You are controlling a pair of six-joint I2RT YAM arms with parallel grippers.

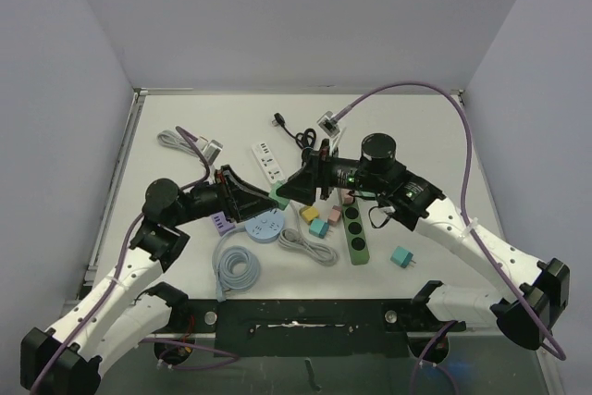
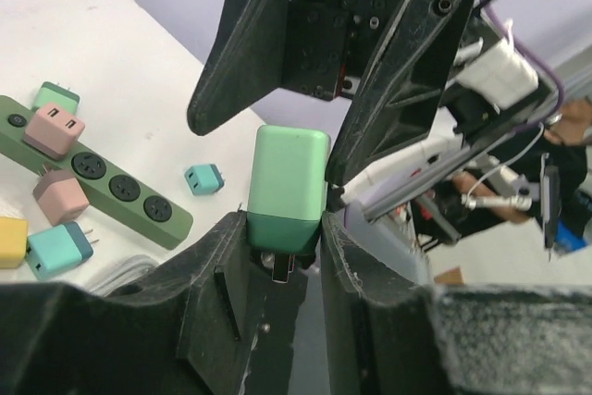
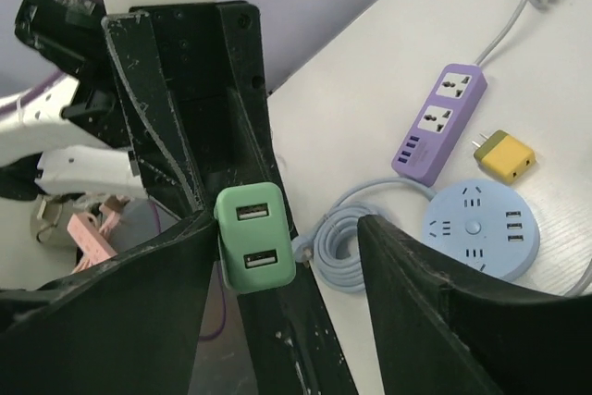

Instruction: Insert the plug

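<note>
The green plug (image 1: 277, 198) is held off the tabletop (image 1: 435, 136), near its middle where the 2 arms meet. The left claw (image 2: 284, 221) is clamped on the plug's darker green base, 1 finger on each side. A metal prong shows below the base, pointing back into that claw. The plug's lighter green body sticks out toward the right arm.

The right claw (image 3: 282, 228) stands apart, its 2 fingers straddling the plug. In the right wrist view the plug (image 3: 254, 238) lies close against 1 finger, and I cannot tell whether they touch; the other finger is well clear of it. That view also shows the plug's end face with 2 USB ports.

In the top view a round blue socket hub (image 1: 266, 226) lies on the tabletop just below the plug, and a purple power strip (image 1: 222, 222) lies just beside the hub under the left arm. A coiled pale blue cable (image 1: 237, 268) lies nearer the arm bases. A dark green power strip (image 1: 355, 233) lies under the right arm, with a yellow adapter (image 1: 309, 214) near it. A teal adapter (image 1: 401, 256) lies apart on the right. A white power strip (image 1: 268, 162) lies farther back.
</note>
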